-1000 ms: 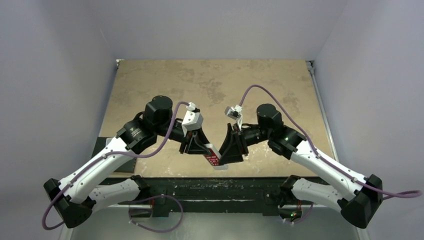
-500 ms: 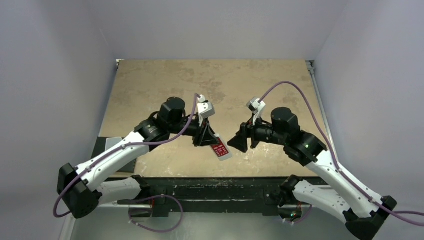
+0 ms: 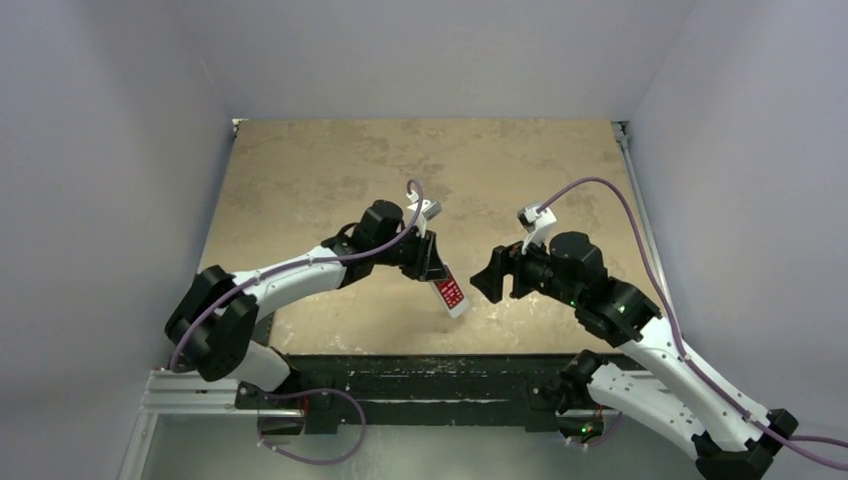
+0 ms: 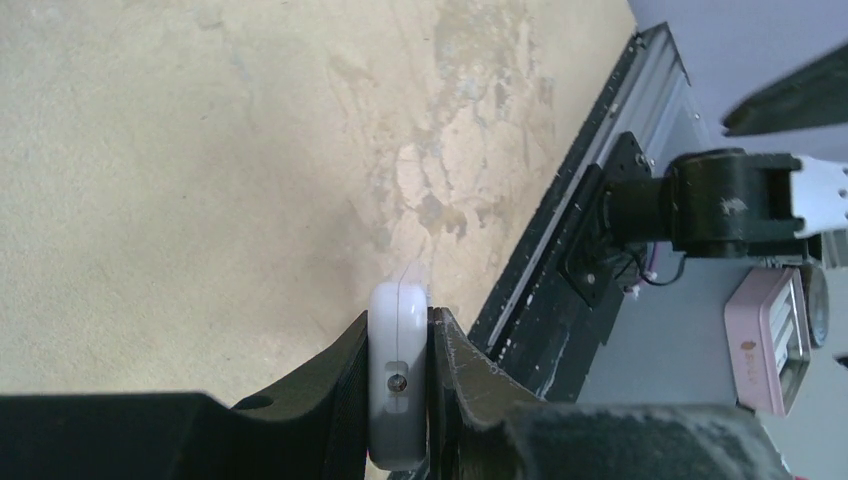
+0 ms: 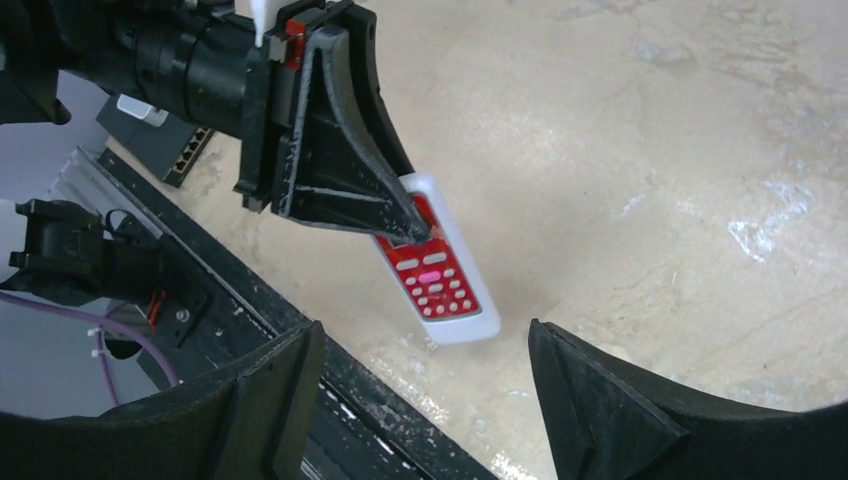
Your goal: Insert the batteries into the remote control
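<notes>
We are holding the remote control point(image 3: 450, 294) in the left gripper point(image 3: 437, 280), whose jaws are clamped on its upper end, one on the red button face and one on the white back. The handset is hanging over the table point(image 3: 330, 170) close to the near edge, about midway between the two near corners. Its free end is pointing down toward that edge and its red face is turned up. We cannot tell whether the low end is touching the tabletop. The batteries are not showing in any view.

We are judging the handset to be light and stiff, a hard plastic shell that will not give under the jaws. It also looks smooth enough to swivel or slide when pinched at only one end. A second hold would sit best across the long side edges near the free end, clear of the buttons. That would leave the back uncovered, where the battery hatch presumably lies. We cannot see the hatch from here.

The left arm is lying extended from the near left, its forearm crossing toward the middle and its wrist angled down. The right arm is standing folded at the elbow. The right gripper point(image 3: 482, 277) is pointing leftward at the remote with its jaws spread wide, holding nothing and well short of touching.
</notes>
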